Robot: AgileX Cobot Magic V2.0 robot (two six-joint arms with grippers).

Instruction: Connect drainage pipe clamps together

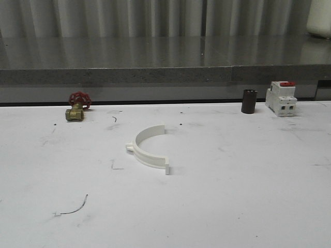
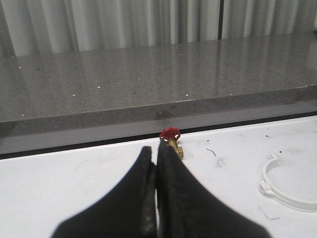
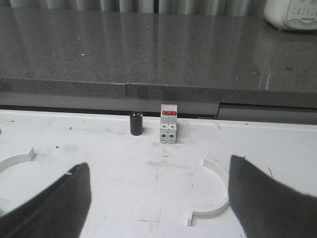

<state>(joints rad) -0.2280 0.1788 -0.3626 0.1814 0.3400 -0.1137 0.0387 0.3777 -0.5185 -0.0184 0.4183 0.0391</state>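
Nothing joined yet: one clamp half [image 1: 149, 146] lies mid-frame, another [image 3: 214, 192] apart; left tool [image 2: 156, 163] closed empty, right tool [image 3: 158, 198] spread wide.

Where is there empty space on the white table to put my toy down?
The near part of the table, in front of the white clamp half, is bare apart from pen marks. So is the stretch between that clamp and the black cylinder. The back edge is busier: red-handled valve, cylinder and breaker.
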